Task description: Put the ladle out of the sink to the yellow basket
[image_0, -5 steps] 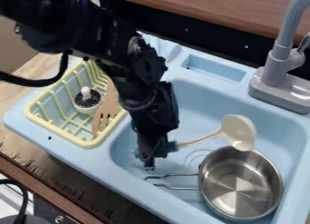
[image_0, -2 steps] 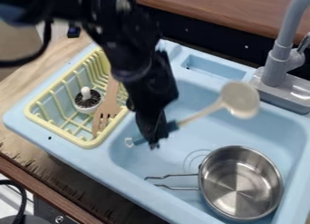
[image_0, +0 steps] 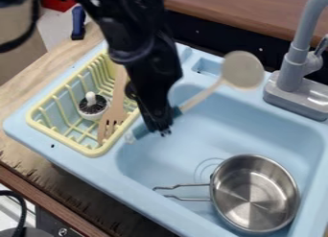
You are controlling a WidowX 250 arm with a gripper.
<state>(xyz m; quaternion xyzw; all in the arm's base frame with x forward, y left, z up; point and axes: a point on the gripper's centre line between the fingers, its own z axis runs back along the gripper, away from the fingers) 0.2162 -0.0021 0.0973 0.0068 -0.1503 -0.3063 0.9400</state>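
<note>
Held the ladle (image_0: 242, 70) raised over the basin, near its left edge, with the black fingers (image_0: 156, 121) clenched on its blue handle. Tilted the pale bowl toward the back edge of the blue sink (image_0: 137, 195), the handle's end toward the yellow basket (image_0: 93, 152). Looked light, stiff and smooth, bowl-heavy and apt to twist in a loose pinch; seemed best grasped firmly, nearer the bowl for balance. Saw, in the basket at the sink's left end, a slotted wooden spatula (image_0: 112, 118) beside a round drain strainer (image_0: 93, 105). Found a metal pot (image_0: 256, 195) in the basin's front right corner.
</note>
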